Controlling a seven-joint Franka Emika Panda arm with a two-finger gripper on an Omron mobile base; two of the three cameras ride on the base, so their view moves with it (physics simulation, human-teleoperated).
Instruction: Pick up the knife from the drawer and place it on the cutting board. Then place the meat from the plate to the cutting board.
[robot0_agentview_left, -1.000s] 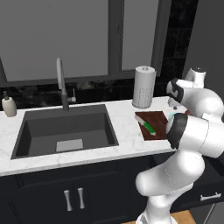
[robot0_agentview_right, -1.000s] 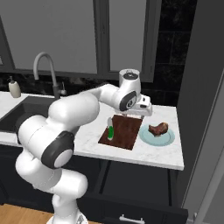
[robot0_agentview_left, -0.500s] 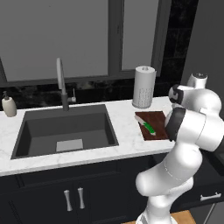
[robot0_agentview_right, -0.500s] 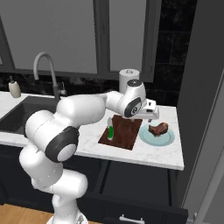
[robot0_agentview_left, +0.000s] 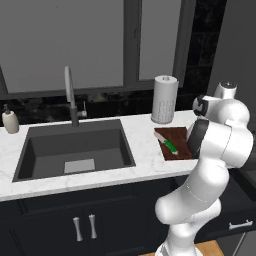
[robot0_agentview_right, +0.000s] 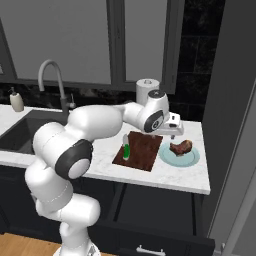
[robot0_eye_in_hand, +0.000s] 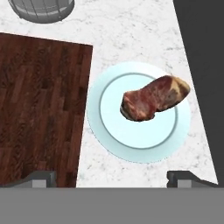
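Observation:
The knife (robot0_agentview_left: 170, 145) (robot0_agentview_right: 126, 150), green-handled, lies on the reddish-brown cutting board (robot0_agentview_left: 176, 152) (robot0_agentview_right: 142, 152) (robot0_eye_in_hand: 39, 109). Right of the board, the pale blue plate (robot0_agentview_right: 173, 159) (robot0_eye_in_hand: 131, 144) holds the meat (robot0_agentview_right: 181, 147) (robot0_eye_in_hand: 153, 99), a reddish-brown lump. My gripper (robot0_agentview_right: 175, 133) (robot0_eye_in_hand: 113, 179) hovers open above the plate, apart from the meat, with one of its fingertips (robot0_eye_in_hand: 41, 178) over the board's edge and the other over the plate's left part. The dark drawer's silver handle (robot0_agentview_right: 150, 249) (robot0_agentview_left: 240, 225) sits low under the counter.
A paper-towel roll (robot0_agentview_left: 164, 99) (robot0_agentview_right: 147, 88) (robot0_eye_in_hand: 41, 8) stands behind the board. The sink (robot0_agentview_left: 75, 147) with its faucet (robot0_agentview_left: 70, 95) lies to the left, with a soap bottle (robot0_agentview_left: 9, 120) beyond. A dark tall cabinet side (robot0_agentview_right: 225, 100) bounds the counter on the right.
The hand has swung right, from above the cutting board to above the plate. Knife, meat and plate have not moved.

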